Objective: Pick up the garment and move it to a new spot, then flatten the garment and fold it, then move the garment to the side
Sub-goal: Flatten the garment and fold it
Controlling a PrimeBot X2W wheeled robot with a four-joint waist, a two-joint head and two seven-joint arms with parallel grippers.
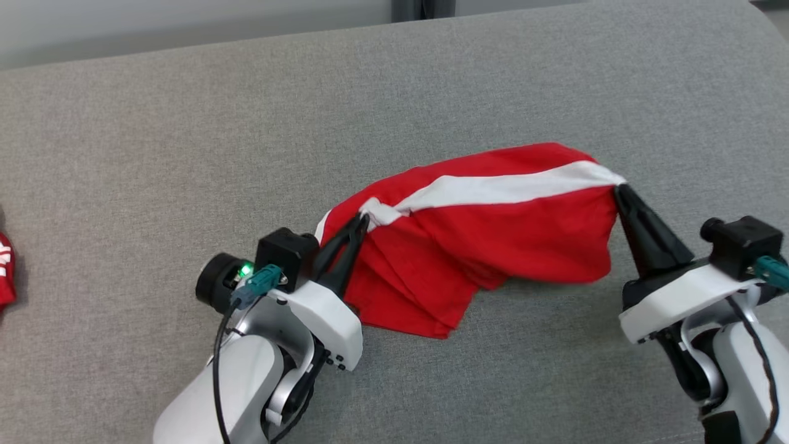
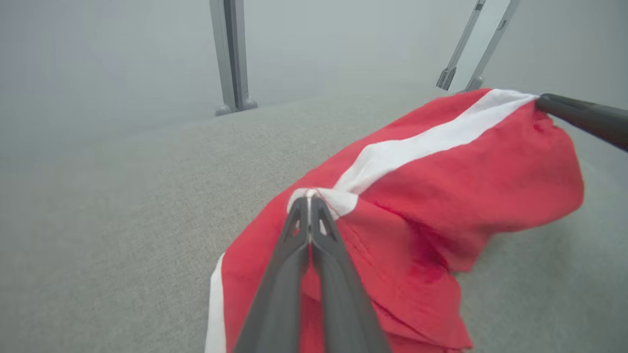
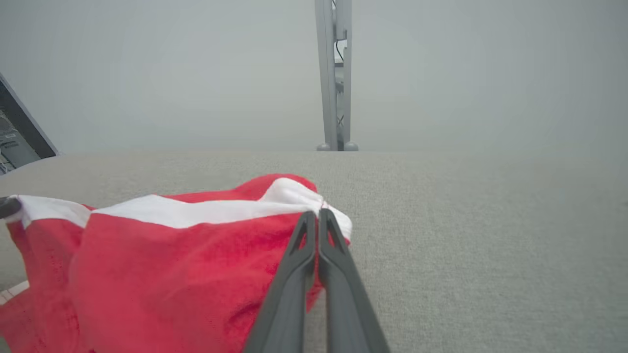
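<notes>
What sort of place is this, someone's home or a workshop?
Probably a robot test lab, not a home: a wide work surface covered in grey fabric, bare metal posts standing behind it in plain pale surroundings, and a red-and-white garment to practise on.

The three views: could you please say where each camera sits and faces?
Head view: on the head, facing down; left gripper and right gripper pinch the red cloth garment with white stripe.
Left wrist view: looks along its shut fingers; right gripper upper right.
Right wrist view: likewise; left gripper far left.
Shared: the stripe.
</notes>
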